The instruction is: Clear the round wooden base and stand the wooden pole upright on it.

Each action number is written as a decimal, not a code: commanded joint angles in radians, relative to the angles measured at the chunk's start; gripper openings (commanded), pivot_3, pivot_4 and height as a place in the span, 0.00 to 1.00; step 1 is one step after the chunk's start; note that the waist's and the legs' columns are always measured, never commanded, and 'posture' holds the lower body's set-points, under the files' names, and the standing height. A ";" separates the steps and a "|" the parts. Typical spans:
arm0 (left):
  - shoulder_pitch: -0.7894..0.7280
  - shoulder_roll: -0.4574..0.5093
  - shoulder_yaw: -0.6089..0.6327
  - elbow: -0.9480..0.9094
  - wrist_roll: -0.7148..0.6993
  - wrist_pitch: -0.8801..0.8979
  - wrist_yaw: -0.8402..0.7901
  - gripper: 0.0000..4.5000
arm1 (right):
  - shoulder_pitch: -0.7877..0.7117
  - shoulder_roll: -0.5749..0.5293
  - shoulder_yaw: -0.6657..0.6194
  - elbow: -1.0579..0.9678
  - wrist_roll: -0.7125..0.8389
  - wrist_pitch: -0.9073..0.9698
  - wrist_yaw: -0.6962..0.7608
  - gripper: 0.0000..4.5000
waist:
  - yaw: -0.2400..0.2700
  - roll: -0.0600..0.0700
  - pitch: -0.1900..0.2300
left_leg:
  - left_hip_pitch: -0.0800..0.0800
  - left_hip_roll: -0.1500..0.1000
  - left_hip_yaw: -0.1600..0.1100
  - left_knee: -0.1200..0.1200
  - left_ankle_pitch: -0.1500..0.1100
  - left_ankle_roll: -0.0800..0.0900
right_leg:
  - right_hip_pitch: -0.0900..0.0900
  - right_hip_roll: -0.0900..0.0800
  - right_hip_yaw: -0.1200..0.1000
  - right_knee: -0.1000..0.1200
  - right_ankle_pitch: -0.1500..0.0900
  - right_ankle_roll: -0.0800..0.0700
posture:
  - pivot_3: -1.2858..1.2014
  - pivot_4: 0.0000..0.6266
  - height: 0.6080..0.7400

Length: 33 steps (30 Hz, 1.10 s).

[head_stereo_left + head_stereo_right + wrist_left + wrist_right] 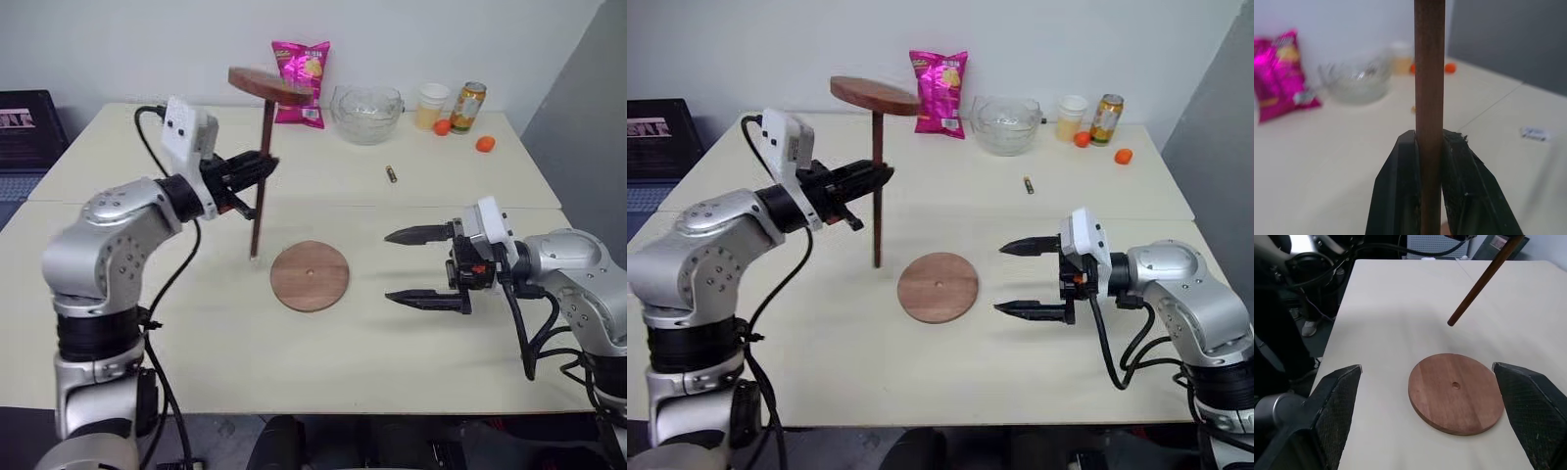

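Nearest you, the right pincer hovers over the right half of the desk, its two black fingers spread wide and holding nothing. It points across the desk toward the round wooden base, which lies flat near the middle of the desk, closer to the front edge than the back. You can see the small hole in the disc's centre, and its top is bare. The base sits just beyond the open fingertips, apart from them.

Your left pincer is raised over the left half of the desk and is clamped shut on the wooden pole, gripping the rod partway along its length. You hold the pole close to upright, with its fixed disc at the top and the plain end hanging down. That lower end is off the desk and hangs to the left of the base, near its rim but not over the hole.

Along the back edge you see a pink snack bag, a clear glass bowl, a pale cup, a drink can and two small orange balls. A small battery-like object lies alone in front of the bowl.
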 commanded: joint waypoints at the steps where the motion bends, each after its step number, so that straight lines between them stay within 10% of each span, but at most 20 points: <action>1: 0.049 -0.028 0.002 -0.069 -0.019 -0.089 -0.008 0.05 | 0.026 0.002 -0.050 -0.071 0.029 0.017 -0.059 1.00 | 0.000 0.000 0.000 | 0.000 0.000 0.000 0.000 0.000 0.000 | 0.000 0.000 0.000 0.000 0.000 0.000 | 0.52 0.24 1.00; 33: 0.102 -0.242 -0.109 0.116 0.008 -0.359 -0.005 0.05 | 0.141 -0.101 0.027 -0.166 -0.069 0.134 -0.185 1.00 | 0.003 0.000 0.000 | 0.000 0.000 -0.001 0.000 -0.002 0.005 | 0.001 0.001 0.000 -0.001 0.001 0.001 | 0.52 0.24 1.00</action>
